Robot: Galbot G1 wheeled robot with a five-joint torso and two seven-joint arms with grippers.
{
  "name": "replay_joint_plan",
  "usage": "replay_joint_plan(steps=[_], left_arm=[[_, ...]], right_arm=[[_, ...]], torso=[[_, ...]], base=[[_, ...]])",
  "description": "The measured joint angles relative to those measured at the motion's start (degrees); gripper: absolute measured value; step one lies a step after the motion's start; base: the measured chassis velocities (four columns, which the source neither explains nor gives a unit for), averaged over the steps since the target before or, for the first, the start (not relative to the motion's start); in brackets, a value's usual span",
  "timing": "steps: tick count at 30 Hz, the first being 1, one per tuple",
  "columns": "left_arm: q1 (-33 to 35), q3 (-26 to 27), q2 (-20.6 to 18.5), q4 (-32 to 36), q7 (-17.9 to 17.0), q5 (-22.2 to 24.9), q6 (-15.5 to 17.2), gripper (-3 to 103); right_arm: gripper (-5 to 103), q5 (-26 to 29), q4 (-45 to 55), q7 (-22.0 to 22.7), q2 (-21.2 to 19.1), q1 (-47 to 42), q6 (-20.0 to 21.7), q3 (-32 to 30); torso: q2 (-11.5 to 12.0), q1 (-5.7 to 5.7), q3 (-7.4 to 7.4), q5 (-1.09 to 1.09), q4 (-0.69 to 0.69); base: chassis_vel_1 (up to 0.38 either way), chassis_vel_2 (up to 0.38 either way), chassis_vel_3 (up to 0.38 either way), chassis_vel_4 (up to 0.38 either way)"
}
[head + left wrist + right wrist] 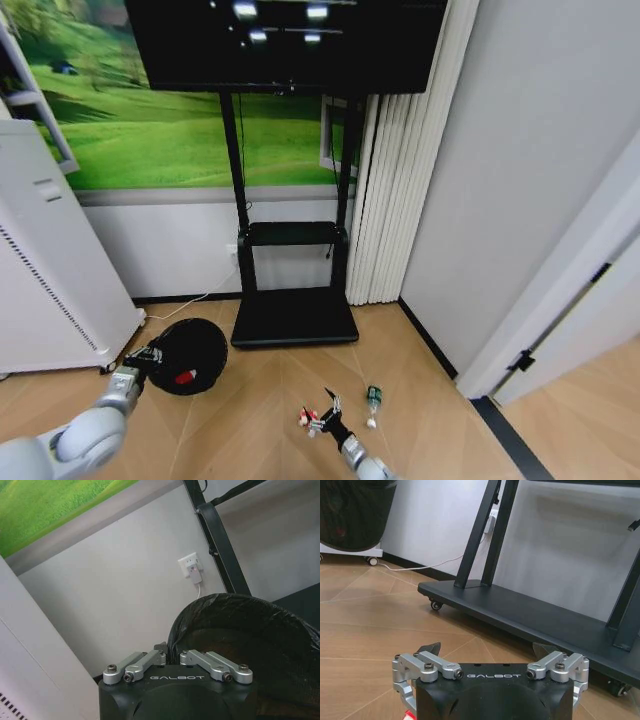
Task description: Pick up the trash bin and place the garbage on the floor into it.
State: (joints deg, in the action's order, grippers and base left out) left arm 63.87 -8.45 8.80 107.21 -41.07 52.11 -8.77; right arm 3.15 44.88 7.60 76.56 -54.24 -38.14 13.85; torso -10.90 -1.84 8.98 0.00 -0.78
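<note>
The black trash bin [195,350] is tipped with its mouth toward me, and a red piece of garbage [185,377] lies inside it. My left gripper [143,357] is shut on its rim; the left wrist view shows the left gripper [167,650] pinching the bag-lined edge of the bin [250,640]. Lower down, my right gripper [326,408] is open just above the floor, right beside a crumpled red-and-white wrapper [307,418]. A small clear bottle [373,398] with a green label lies a little to its right. In the right wrist view the right gripper [487,650] has its jaws wide apart, and a red scrap [409,714] shows beside it.
A black TV stand base [295,318] on casters sits against the wall straight ahead. A white perforated appliance [50,270] stands at the left, close behind the bin. White curtain folds [385,200] and a door frame [540,330] close off the right. Wooden floor lies between.
</note>
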Motion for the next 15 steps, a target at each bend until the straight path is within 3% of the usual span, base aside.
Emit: replay_joint_plan(steps=[7, 9, 11, 15], left_arm=[[0.46, 0.15, 0.51, 0.01, -0.09, -0.40, -0.07, 7], [0.79, 0.26, 0.67, 0.12, -0.11, -0.52, -0.10, 7], [1.17, 0.38, 0.93, 0.25, -0.16, -0.77, -0.10, 7], [1.61, 0.59, 1.31, 0.39, -0.32, -0.97, -0.10, 7]], right_arm=[[100, -0.30, -0.51, 0.01, -0.18, -0.69, 0.32, 0.70], [100, -2.50, -2.19, -0.11, 0.03, 0.11, 0.13, 0.91], [100, -8.24, -4.50, -0.33, 0.54, 1.47, -1.17, 0.30], [100, -8.32, -4.75, -0.34, 0.37, 1.71, -0.80, 0.77]], torso=[[0.00, 0.02, -0.02, 0.00, 0.02], [0.00, 0.03, -0.03, 0.00, 0.02], [0.00, 0.04, -0.03, 0.00, 0.04], [0.00, 0.04, -0.03, 0.00, 0.03]], base=[[-0.035, 0.048, 0.022, -0.053], [0.039, -0.058, -0.045, 0.063], [0.032, -0.049, -0.035, 0.071], [0.008, -0.010, -0.006, 0.018]])
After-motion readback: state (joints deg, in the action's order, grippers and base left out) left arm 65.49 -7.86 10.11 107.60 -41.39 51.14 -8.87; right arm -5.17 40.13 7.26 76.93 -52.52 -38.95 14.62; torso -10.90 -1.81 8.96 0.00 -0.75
